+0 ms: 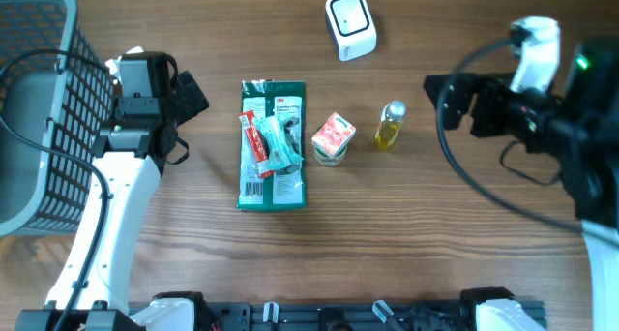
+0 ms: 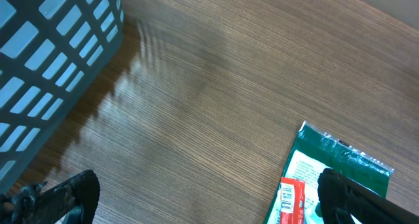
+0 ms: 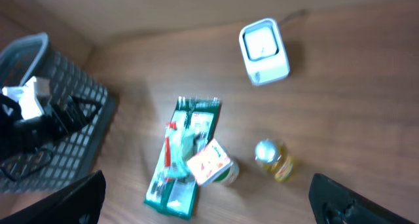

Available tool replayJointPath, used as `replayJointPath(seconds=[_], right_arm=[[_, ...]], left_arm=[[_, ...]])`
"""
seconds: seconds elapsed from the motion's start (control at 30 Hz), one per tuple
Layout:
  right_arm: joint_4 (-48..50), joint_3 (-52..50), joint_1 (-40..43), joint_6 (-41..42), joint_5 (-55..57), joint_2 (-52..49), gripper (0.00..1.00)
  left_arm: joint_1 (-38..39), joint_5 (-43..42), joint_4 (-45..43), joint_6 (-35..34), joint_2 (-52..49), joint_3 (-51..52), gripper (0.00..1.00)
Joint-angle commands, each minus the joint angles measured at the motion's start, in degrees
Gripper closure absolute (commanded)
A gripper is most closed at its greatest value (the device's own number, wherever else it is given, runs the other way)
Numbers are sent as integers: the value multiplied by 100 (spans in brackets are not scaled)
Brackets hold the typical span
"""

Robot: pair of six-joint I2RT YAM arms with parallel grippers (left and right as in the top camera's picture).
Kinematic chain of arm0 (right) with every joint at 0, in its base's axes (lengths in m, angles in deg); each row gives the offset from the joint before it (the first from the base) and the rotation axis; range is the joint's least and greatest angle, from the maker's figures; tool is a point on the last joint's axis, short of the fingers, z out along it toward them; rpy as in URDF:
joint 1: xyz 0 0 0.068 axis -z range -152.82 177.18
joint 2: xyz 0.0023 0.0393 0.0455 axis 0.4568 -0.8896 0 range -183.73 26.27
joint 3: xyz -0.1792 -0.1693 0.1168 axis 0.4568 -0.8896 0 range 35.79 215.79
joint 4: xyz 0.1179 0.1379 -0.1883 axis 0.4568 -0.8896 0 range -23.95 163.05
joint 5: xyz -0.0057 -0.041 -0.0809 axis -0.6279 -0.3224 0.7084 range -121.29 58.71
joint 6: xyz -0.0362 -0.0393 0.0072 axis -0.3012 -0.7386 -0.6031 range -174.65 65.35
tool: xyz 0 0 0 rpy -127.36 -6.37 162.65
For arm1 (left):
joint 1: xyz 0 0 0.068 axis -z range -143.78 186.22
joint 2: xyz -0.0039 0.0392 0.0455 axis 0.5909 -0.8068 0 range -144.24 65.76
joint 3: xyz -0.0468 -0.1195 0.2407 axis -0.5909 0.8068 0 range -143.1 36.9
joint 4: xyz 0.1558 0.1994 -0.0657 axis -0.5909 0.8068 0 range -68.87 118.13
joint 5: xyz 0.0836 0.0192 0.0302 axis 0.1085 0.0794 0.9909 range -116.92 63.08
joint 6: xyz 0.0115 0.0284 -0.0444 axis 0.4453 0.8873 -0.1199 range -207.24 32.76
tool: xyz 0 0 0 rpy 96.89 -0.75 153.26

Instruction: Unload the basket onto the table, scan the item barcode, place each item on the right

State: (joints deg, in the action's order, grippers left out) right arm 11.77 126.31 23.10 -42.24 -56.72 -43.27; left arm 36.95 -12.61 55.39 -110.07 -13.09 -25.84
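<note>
**A:** What's shown, surface-wise?

**B:** A wood-grain table [image 1: 435,234] is shown, with a grey mesh basket [image 1: 39,99] at far left and a white barcode scanner [image 1: 350,23] at top centre. The green packet [image 1: 274,147], small carton [image 1: 333,139] and yellow bottle [image 1: 391,125] are lined up mid-frame.

**A:** And the arms?

**B:** The left gripper [image 1: 193,97] and right gripper [image 1: 435,99] are held either side of the items, fingers spread wide, nothing pinched.

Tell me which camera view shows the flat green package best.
The overhead view. There the whole green package is in sight and sharp, with smaller packets lying on top of it. The left wrist view shows only part of it, cut off by the frame edge. The right wrist view shows it whole, but blurred.
</note>
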Motion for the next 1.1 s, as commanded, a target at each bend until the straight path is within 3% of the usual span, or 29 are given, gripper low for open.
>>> replayJointPath(seconds=[0.0, 0.1, 0.27, 0.6, 0.83, 1.07], right_arm=[[-350, -59, -15, 702, 122, -697, 9], [-697, -59, -404, 1252, 1123, -1554, 15], [-645, -59, -1419, 1930, 2433, -2796, 10], [-367, -68, -1698, 2253, 2957, -3738, 13], [-83, -240, -1696, 2264, 3108, -3794, 17], [-105, -243, -1696, 2376, 3128, -3794, 41]], left_arm=[[-22, 74, -17, 7, -7, -24, 0], [-22, 74, -17, 7, -7, -24, 0], [-22, 76, -17, 7, -7, -24, 0], [-22, 74, -20, 7, -7, -24, 0], [-22, 76, -17, 7, -7, -24, 0], [-22, 74, -17, 7, -7, -24, 0]])
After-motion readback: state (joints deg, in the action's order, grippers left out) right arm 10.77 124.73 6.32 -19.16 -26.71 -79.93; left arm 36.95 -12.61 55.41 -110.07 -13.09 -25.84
